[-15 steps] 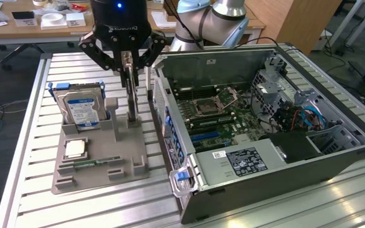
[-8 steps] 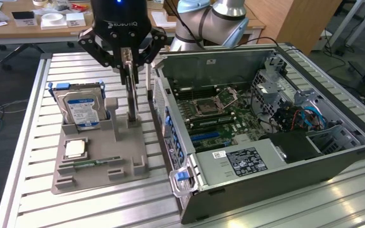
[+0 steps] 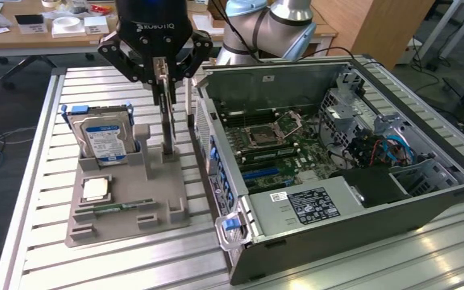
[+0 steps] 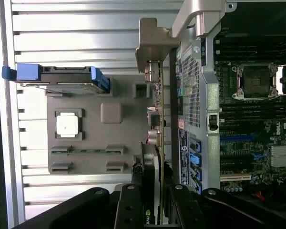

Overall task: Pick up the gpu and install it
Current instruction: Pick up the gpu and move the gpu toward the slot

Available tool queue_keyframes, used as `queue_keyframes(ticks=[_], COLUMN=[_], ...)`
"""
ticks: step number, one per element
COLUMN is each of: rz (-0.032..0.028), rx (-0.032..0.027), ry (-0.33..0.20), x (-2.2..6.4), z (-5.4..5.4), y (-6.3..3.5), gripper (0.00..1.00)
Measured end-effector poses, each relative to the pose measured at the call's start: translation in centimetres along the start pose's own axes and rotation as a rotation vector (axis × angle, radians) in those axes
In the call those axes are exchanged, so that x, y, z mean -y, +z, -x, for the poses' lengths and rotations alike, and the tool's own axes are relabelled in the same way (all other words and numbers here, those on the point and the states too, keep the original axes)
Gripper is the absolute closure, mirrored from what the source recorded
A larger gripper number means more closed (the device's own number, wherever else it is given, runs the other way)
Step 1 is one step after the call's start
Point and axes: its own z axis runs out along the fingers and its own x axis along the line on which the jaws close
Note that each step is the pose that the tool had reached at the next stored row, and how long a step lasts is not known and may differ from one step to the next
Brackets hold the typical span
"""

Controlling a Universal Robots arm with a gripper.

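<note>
A: Big stuff first?
B: The ribbed aluminium surface (image 3: pixel 43 181), then the open black PC tower case (image 3: pixel 337 248) on its side, so the mobo (image 3: pixel 289 145) faces up.
A: GPU?
B: The thin green-black gpu card (image 4: pixel 155 162) stands on edge in the grey plastic holder (image 3: pixel 119 229), next to the case. The jaws are half-closed, clamping its top edge.

The counter (image 3: pixel 38 241) is a silvery metal top made of long ribbed slats. Straight below the hand (image 3: pixel 161 77) a grey moulded holder (image 3: pixel 127 225) sits flat on those slats. Close beside the hand, towards the exterior view's right, an open computer case (image 3: pixel 337 235) lies on its side, just beside the holder
</note>
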Motion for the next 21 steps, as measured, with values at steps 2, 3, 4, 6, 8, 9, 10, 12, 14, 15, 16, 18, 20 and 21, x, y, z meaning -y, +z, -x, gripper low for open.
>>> queue_keyframes(ticks=[2, 3, 4, 6, 8, 9, 10, 12, 14, 15, 16, 18, 20, 21], rz=[-0.0001, -0.0001, -0.0001, -0.0004, -0.0002, -0.0001, -0.0001, 0.0, 0.0, 0.0, 0.0, -0.0001, -0.0001, -0.0001], rx=[-0.0001, -0.0001, -0.0001, -0.0003, -0.0001, -0.0001, 0.0, 0.0001, 0.0, 0.0, 0.0, 0.0, -0.0001, 0.0], ry=[0.0, 0.0, 0.0, 0.0, 0.0, 0.0, 0.0, 0.0, 0.0, 0.0, 0.0, 0.0, 0.0, 0.0], x=[0.0, 0.0, 0.0, 0.0, -0.01, -0.02, -0.02, -0.02, -0.02, -0.03, -0.02, -0.02, -0.02, -0.02], z=[0.0, 0.0, 0.0, 0.0, 0.01, 0.02, 0.02, 0.02, 0.03, 0.03, 0.03, 0.03, 0.03, 0.03], y=[-0.01, -0.01, -0.01, -0.15, -0.4, -0.54, -0.66, -0.78, -0.78, -0.78, -0.78, -0.78, -0.78, -0.78], gripper=[0.73, 0.73, 0.73, 0.73, 0.73, 0.73, 0.73, 0.73, 0.73, 0.73, 0.73, 0.73, 0.73, 0.73])
